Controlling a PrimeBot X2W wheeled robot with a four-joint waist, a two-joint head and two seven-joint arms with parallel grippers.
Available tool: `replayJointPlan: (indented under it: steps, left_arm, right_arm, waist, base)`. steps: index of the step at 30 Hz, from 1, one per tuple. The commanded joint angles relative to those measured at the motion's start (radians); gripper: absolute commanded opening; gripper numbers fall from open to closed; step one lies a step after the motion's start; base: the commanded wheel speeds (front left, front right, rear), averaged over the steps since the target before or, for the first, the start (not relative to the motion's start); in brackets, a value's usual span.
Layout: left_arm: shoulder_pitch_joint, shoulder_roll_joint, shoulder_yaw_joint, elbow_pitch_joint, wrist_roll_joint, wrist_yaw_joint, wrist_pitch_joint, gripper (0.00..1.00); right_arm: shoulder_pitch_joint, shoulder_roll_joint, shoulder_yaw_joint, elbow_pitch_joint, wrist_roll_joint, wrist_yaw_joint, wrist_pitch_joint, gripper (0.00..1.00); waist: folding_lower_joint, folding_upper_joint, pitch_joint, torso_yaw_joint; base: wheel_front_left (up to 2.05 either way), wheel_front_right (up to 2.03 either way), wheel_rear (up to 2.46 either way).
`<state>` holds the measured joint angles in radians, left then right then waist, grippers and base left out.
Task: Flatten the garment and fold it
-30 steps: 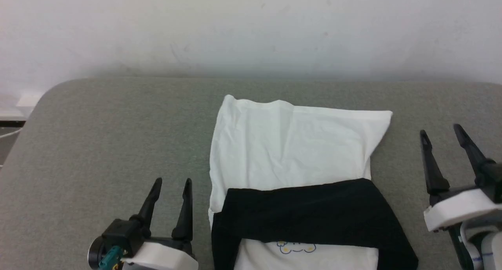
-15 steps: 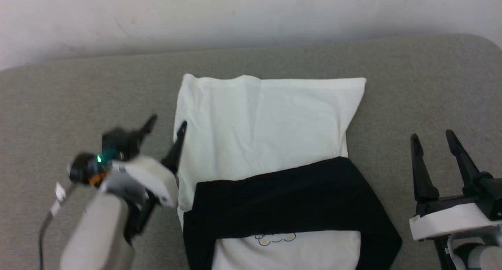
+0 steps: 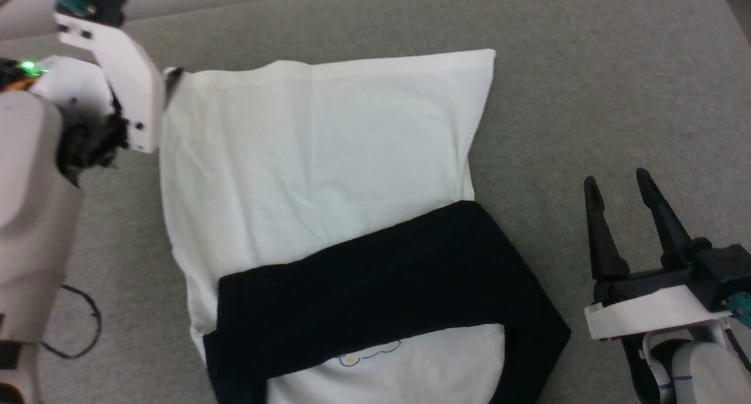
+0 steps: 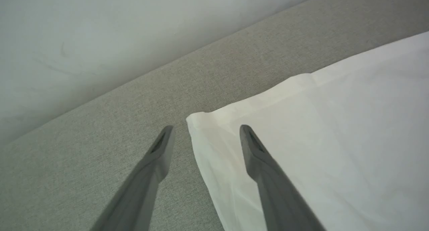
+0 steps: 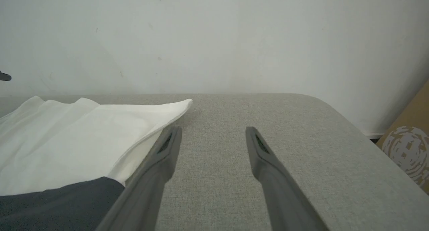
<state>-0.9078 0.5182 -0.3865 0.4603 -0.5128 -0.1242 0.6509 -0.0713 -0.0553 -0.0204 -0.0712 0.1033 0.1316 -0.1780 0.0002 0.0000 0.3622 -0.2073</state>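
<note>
The left gripper has two long, tapering dark grey fingers, a flat white plastic bracket with small dark screws, a glowing green light, a smooth pale grey forearm shell and a thin black cable; the right gripper carries a white plate and a teal connector
</note>
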Motion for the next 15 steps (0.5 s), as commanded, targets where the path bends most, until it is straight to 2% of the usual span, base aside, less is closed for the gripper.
replayJointPlan:
  steps: [1, 6, 15]
  left_arm:
    - [-0.034, 0.025, -0.013, 0.033, -0.016, -0.006, 0.045, 1.0]
    - [-0.089, 0.074, -0.035, 0.103, -0.046, -0.006, 0.148, 1.0]
    - [-0.092, 0.101, -0.052, 0.186, -0.049, 0.001, 0.221, 1.0]
  right_arm:
    - [-0.018, 0.004, 0.006, 0.012, 0.009, -0.001, -0.012, 1.0]
    - [-0.03, 0.005, 0.024, 0.048, 0.034, -0.001, -0.034, 1.0]
    - [-0.046, 0.005, 0.032, 0.088, 0.049, -0.001, -0.054, 1.0]
  waist:
    - [-0.0002, 0.0, 0.095, -0.095]
    - [-0.0002, 0.0, 0.128, -0.126]
    - [-0.0002, 0.0, 0.156, -0.141]
  base:
    - [0.0, 0.0, 0.0]
    - [0.0, 0.0, 0.0]
    - [0.0, 0.0, 0.0]
